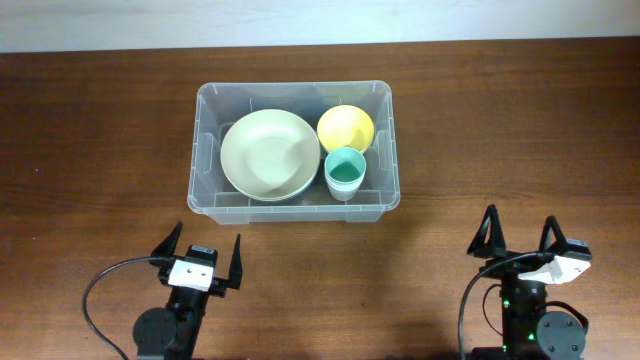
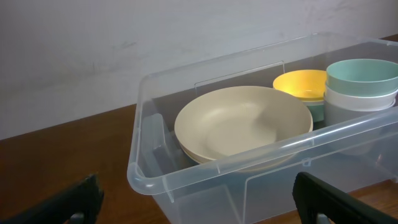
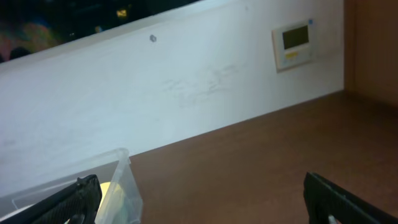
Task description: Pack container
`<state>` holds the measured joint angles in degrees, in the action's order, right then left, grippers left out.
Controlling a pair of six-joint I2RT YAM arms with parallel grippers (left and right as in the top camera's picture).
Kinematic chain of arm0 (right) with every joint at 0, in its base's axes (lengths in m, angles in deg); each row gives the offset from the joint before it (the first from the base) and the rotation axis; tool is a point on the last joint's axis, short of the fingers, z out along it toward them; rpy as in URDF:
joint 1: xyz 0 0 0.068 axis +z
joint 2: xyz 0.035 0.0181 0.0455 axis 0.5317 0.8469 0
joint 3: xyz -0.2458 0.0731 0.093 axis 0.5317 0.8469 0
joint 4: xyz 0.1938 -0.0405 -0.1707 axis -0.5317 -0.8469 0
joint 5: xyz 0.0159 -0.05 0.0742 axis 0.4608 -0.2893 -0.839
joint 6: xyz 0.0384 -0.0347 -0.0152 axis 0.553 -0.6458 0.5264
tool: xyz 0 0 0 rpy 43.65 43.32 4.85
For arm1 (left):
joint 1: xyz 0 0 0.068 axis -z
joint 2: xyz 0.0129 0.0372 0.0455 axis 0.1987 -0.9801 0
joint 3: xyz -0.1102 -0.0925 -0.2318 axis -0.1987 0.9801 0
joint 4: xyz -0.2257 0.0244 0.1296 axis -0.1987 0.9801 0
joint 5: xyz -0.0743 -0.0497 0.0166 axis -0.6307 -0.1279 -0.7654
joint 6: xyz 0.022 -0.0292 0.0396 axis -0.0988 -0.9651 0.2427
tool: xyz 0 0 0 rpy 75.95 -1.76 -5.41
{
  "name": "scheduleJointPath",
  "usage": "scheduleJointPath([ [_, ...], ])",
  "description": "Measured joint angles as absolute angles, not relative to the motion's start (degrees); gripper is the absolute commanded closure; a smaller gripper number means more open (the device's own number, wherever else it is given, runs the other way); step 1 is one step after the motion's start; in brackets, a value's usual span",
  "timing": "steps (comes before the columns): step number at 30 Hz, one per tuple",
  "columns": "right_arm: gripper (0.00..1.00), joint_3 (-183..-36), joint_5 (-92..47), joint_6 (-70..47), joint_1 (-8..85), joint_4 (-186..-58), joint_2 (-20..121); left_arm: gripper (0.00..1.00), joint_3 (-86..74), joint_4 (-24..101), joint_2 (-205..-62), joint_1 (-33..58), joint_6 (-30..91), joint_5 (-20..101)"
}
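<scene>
Container (image 1: 197, 150): I see it mid-tabletop (image 1: 90, 150), holding a cream bowl (image 1: 268, 155), a yellow bowl (image 1: 345, 128) and a teal cup (image 1: 344, 172).
Left tool (image 1: 208, 236): jaws spread wide, empty, near the container's front wall.
Right tool (image 1: 519, 218): jaws wide, empty, off to the container's right.

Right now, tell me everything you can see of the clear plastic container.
The container is a clear plastic rectangular bin with rounded corners, a raised rim and no lid. It stands upright on the wooden table, long sides running left to right. Inside rest a large cream bowl, a yellow bowl and a teal cup.
</scene>
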<state>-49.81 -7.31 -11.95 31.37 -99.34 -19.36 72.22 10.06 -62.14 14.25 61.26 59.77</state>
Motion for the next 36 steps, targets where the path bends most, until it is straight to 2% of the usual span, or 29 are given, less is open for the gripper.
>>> scheduleJointPath([
  [15,0.01,-46.4,-12.0,-13.9,31.7,-94.8,-19.8,0.0,72.2,10.1,-62.1,14.2,61.3,59.8],
  [22,0.01,-39.3,-13.1,-14.0,33.0,-89.1,-19.8,0.0,72.2,10.1,-62.1,14.2,61.3,59.8],
  [36,0.01,-36.4,-13.7,-14.0,33.0,-88.6,-19.8,0.0,72.2,10.1,-62.1,14.2,61.3,59.8],
])
